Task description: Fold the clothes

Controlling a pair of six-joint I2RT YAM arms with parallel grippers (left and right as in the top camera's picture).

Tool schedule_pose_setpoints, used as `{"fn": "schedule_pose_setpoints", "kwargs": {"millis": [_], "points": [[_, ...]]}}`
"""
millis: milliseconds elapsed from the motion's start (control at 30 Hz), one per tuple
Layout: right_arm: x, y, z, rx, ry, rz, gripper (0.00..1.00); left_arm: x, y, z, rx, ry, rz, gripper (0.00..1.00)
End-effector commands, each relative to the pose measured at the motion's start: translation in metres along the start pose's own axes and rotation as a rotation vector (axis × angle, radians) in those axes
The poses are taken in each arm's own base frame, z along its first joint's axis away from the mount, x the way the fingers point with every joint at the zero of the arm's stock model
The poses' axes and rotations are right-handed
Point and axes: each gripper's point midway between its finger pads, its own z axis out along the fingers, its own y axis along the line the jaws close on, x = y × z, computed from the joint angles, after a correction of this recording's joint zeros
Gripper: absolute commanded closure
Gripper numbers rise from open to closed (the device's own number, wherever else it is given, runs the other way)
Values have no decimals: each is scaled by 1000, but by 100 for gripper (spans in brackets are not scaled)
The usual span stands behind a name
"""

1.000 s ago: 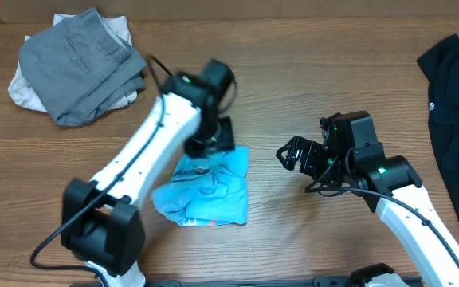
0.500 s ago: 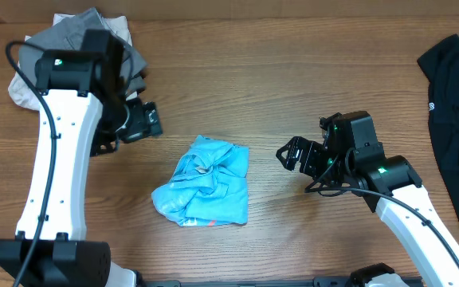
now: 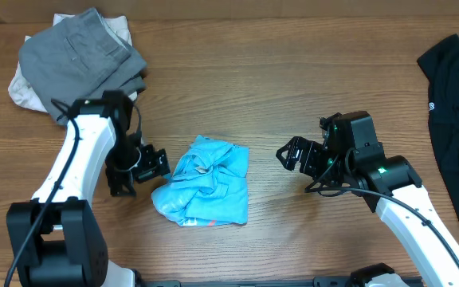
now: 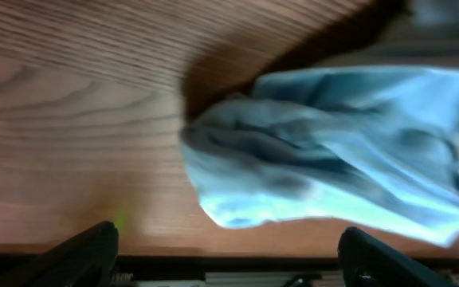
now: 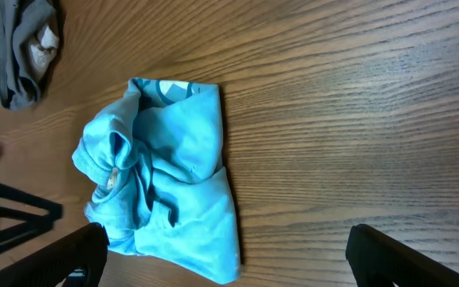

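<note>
The light blue T-shirt (image 3: 205, 183) lies crumpled in a heap on the wooden table, its print mostly hidden in the folds. My left gripper (image 3: 156, 166) is open and empty, low over the table just left of the shirt and facing it. In the left wrist view (image 4: 229, 243) the shirt (image 4: 341, 151) lies just ahead of the spread fingers. My right gripper (image 3: 288, 153) is open and empty, to the right of the shirt and apart from it. The right wrist view (image 5: 233, 251) shows the shirt (image 5: 166, 183) ahead and to the left.
A grey garment (image 3: 78, 60) lies piled on an off-white one (image 3: 18, 89) at the back left; the grey one also shows in the right wrist view (image 5: 22, 48). A black garment (image 3: 457, 112) lies along the right edge.
My left arm has left the top of the blue shirt, swung out to the back left, and come down beside the shirt's left edge. The shirt and right arm have not moved.
</note>
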Motion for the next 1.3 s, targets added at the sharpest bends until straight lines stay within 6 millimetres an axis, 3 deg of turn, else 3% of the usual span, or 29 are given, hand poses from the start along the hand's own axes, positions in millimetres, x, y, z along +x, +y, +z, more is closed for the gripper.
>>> {"fn": "schedule_pose_setpoints", "kwargs": {"millis": [0, 167, 567, 700, 933, 1200, 1267], "points": [[-1, 2, -1, -4, -4, -7, 0, 2, 15, 11, 31, 33, -49, 11], [-1, 2, -1, -4, -4, -7, 0, 1, 27, 27, 45, 34, -88, 16], [-1, 2, -1, -4, -5, -7, 0, -31, 9, 31, 149, -88, -87, 20], [-2, 2, -1, -6, -6, -8, 0, -27, 11, 34, 141, -69, -102, 23], [-2, 2, -1, -6, -6, -8, 0, -7, 16, 69, 158, -13, -111, 25], [-2, 2, -1, -6, -7, -8, 0, -14, 8, 62, 196, -35, -91, 44], [-2, 2, -1, -6, -7, -8, 0, -17, 7, 57, 191, -43, -86, 60]]}}
